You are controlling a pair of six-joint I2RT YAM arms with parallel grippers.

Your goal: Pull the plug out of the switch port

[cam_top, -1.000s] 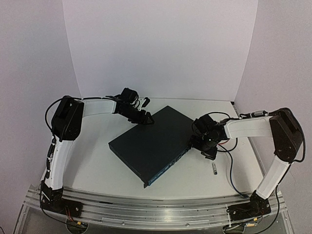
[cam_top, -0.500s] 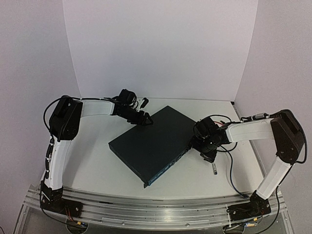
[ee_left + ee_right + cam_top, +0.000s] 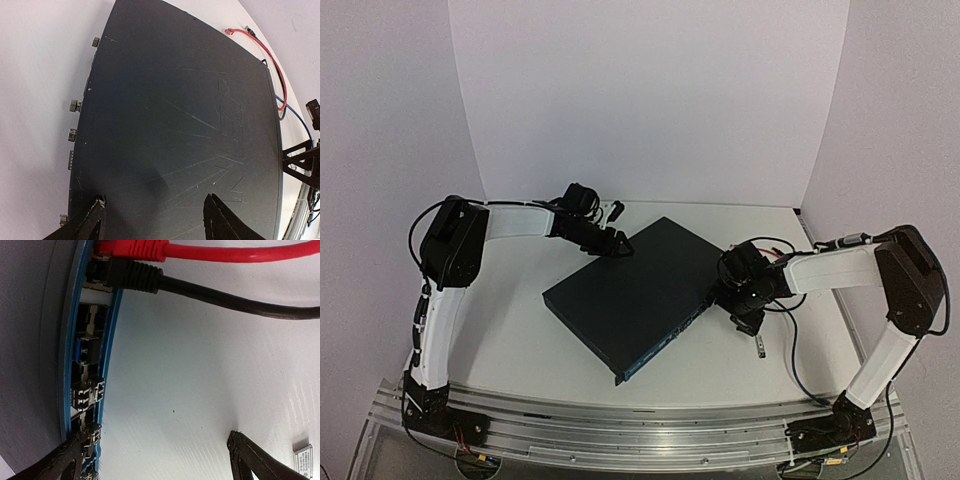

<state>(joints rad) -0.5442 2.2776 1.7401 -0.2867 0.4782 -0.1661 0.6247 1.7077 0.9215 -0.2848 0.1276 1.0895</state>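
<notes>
The right gripper [image 3: 155, 437] stood wide open beside the port edge of the switch [image 3: 630, 285], with bare table [image 3: 200, 365] between its fingers. The left gripper [image 3: 154, 198], also parted and holding nothing, hung over the far edge.

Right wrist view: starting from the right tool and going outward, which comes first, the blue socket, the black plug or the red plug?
1. Blue socket, midway up the switch face, nearest the right tool.
2. Black plug, higher up the same face.
3. Red plug, at the top edge of the view, farthest.
</notes>
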